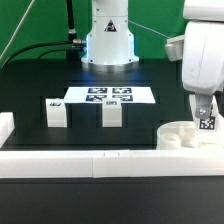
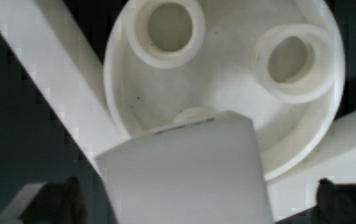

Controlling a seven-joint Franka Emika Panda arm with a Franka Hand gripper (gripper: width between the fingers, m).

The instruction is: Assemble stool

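Note:
The round white seat (image 1: pixel 186 136) lies flat at the exterior view's right, against the front rail. In the wrist view the seat (image 2: pixel 219 75) shows two open round sockets. My gripper (image 1: pixel 206 110) is open around a white leg (image 1: pixel 208 123) with a tag that stands upright over the seat. In the wrist view the leg (image 2: pixel 184 165) stands between my gripper's (image 2: pixel 193 208) dark fingers, and its far end meets the seat at a third socket. Two more legs (image 1: pixel 56 112) (image 1: pixel 113 113) stand loose on the table at the left and middle.
The marker board (image 1: pixel 110 96) lies flat behind the two loose legs. A long white rail (image 1: pixel 90 162) runs along the front edge, and another rail piece (image 1: pixel 5 126) stands at the left. The robot base (image 1: pixel 108 40) is at the back middle.

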